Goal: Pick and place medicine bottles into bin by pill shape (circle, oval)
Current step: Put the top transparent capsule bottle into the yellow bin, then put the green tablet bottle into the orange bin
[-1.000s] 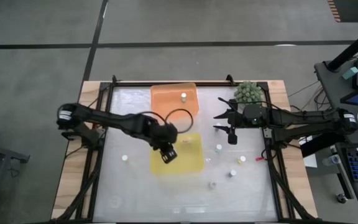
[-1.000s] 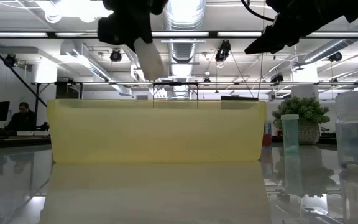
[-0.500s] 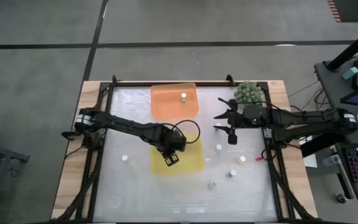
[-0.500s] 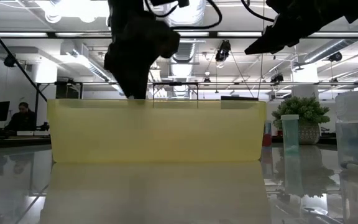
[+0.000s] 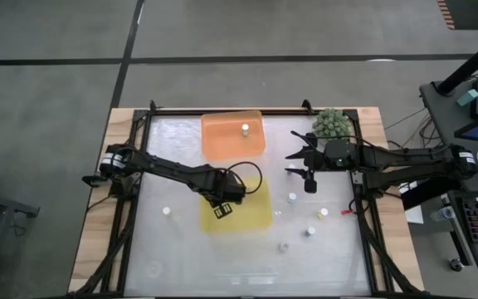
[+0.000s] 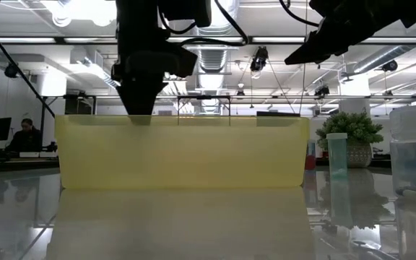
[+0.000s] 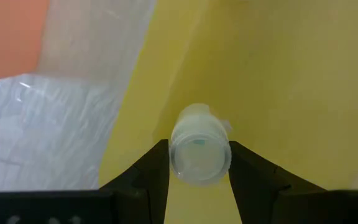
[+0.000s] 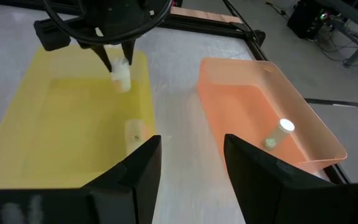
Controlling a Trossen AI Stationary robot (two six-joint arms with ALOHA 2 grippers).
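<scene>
Medicine bottle [image 7: 199,152]: I see it clamped between the fingers of the left gripper [image 5: 222,208], which hangs inside the yellow tray [image 5: 256,218] near its left wall. In the low view the tray's front wall hides the bottle and the fingertips. A second bottle [image 8: 133,132] shows on the yellow tray's floor in the right wrist view, but faintly. One bottle [image 5: 245,128] stands in the orange tray [image 5: 218,137]. I count six more loose on the table [image 5: 181,249]: one [image 5: 167,211] left of the yellow tray, five to its right [image 5: 292,198]. The right gripper [image 5: 310,183] waits above the table beside the green plant ball [image 5: 330,123], its fingers apart around nothing. Pill shapes are too small to read.
</scene>
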